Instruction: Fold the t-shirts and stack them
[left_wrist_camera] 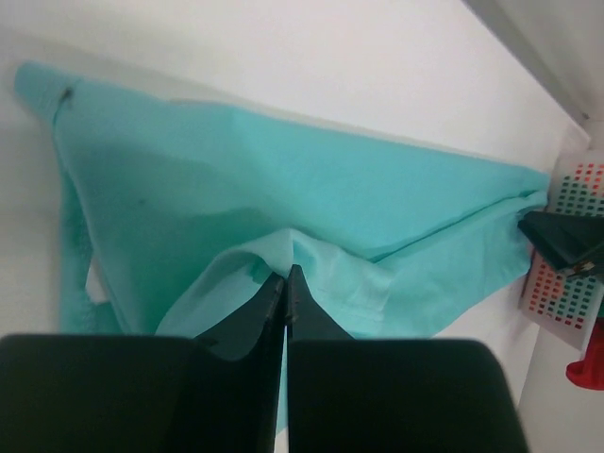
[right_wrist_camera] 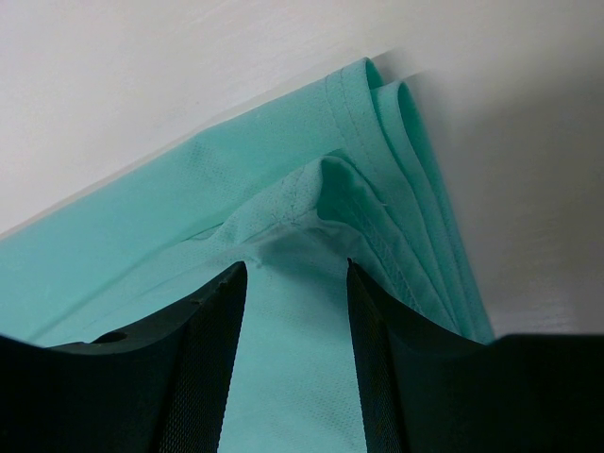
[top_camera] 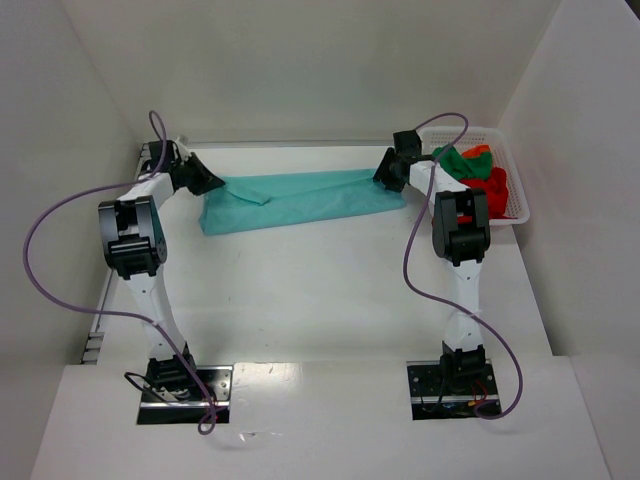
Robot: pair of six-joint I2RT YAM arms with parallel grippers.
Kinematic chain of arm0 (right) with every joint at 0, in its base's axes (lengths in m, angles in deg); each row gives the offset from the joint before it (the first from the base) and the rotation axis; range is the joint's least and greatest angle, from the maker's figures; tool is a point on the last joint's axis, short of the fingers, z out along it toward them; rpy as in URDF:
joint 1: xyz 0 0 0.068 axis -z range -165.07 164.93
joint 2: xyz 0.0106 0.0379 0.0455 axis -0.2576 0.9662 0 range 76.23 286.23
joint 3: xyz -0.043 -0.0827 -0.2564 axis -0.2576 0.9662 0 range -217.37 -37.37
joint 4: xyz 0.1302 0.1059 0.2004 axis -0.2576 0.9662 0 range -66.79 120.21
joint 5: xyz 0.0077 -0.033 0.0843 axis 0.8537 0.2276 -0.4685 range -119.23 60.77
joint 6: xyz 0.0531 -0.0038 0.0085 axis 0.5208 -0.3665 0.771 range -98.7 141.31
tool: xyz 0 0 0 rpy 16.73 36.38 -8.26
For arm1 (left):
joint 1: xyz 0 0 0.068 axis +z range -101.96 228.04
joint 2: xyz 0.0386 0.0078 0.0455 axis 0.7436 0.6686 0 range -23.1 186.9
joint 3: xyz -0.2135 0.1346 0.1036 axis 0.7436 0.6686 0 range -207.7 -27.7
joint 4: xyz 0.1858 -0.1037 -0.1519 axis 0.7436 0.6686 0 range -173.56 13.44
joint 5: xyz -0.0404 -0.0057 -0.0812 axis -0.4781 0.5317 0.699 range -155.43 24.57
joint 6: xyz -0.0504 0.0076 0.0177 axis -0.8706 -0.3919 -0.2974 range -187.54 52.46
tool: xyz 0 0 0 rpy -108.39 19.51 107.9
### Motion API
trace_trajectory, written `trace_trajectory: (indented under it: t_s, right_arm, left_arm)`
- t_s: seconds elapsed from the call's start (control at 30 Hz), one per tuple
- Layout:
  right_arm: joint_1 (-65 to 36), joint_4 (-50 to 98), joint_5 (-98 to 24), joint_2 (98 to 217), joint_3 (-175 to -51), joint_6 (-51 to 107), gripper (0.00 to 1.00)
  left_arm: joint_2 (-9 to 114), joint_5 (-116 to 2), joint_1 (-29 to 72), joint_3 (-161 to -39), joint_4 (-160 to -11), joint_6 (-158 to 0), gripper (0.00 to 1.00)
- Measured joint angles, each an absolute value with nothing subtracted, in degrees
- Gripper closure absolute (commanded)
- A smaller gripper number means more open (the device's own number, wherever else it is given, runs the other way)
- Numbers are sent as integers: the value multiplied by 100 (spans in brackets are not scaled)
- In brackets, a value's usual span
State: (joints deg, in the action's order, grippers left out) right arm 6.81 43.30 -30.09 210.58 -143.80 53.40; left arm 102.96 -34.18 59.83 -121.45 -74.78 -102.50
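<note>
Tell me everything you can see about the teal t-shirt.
The teal t-shirt is soft, plain cloth, folded into a long band lying across the far part of the table, with creases and stitched hems showing. The left fingers pinch a fold at one end; the right fingers stand apart astride the other end's layered edge.
</note>
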Motion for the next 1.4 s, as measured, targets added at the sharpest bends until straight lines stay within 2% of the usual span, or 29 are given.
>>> trace_trajectory:
  t_s: [0.1,0.17,0.2,0.3,0.33,0.37,0.43,0.57,0.73,0.97,1.4]
  right_arm:
    - [681,4330,-3009,21058,-14380,5338,47]
    - [681,4330,-3009,21058,-14380,5338,47]
    - [681,4330,-3009,21058,-14380,5338,47]
    - [681,4330,-3009,21058,-14378,5338,47]
    - [681,4330,-3009,21058,-14378,5338,47]
    - [681,4328,-3011,21058,-14374,5338,47]
    - [681,4319,-3011,21051,-14363,5338,47]
    - [681,4302,-3009,20985,-14260,5336,47]
    - [681,4284,-3009,20920,-14160,5336,47]
    - [681,4234,-3009,20854,-14035,5334,47]
    - [681,4190,-3018,20782,-13926,5312,46]
  left_arm:
    - [10338,-3401,5985,-12248,-7662,-10375,97]
    - [10384,-3407,5985,-12276,-7782,-10432,91]
    - [10410,-3410,5985,-12281,-7819,-10469,82]
    - [10512,-3462,5985,-12296,-7891,-10569,67]
    - [10537,-3484,5985,-12296,-7902,-10576,56]
    - [10556,-3510,5985,-12296,-7911,-10598,51]
    - [10567,-3534,5985,-12296,-7974,-10683,32]
    - [10541,-3523,5985,-12303,-8048,-10604,20]
    - [10106,-3541,5985,-12233,-7845,-10327,16]
    - [8805,-3497,5832,-11343,-7858,-10053,16]
    - [9387,-3705,4866,-10934,-7847,-10080,16]
